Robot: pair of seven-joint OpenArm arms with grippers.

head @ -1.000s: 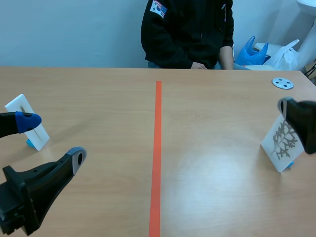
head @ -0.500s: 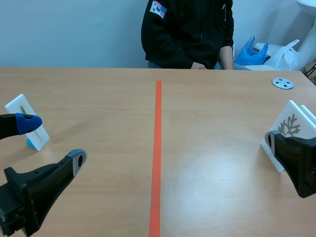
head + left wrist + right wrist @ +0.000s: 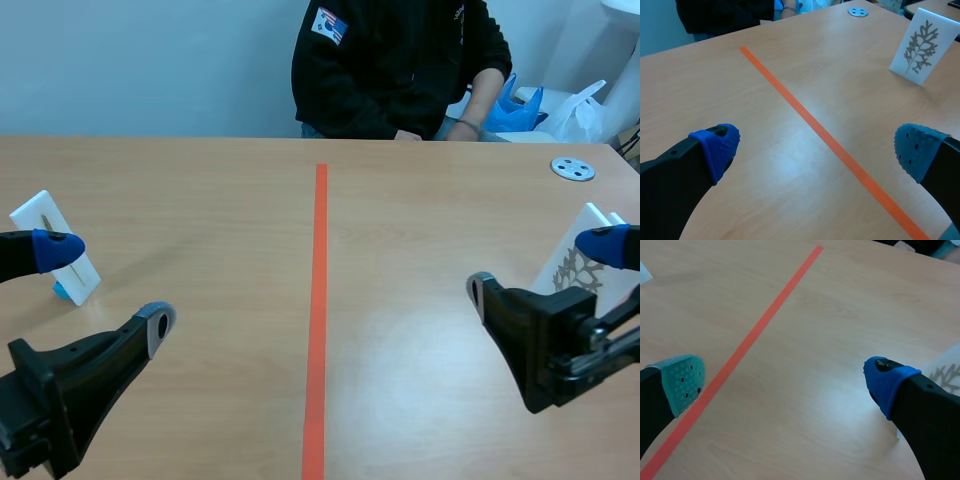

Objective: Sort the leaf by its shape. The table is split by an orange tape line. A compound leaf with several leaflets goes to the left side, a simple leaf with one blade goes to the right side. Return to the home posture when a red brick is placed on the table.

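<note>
The black left gripper (image 3: 105, 288) has thick fingers with blue dotted pads. The right gripper (image 3: 545, 268) has one blue pad, one grey-green.

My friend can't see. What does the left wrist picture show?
An open pincer with blue pads hangs over a wooden table. An orange tape line runs away between its fingers, and past it stands a white card showing a feathery leaf.
</note>
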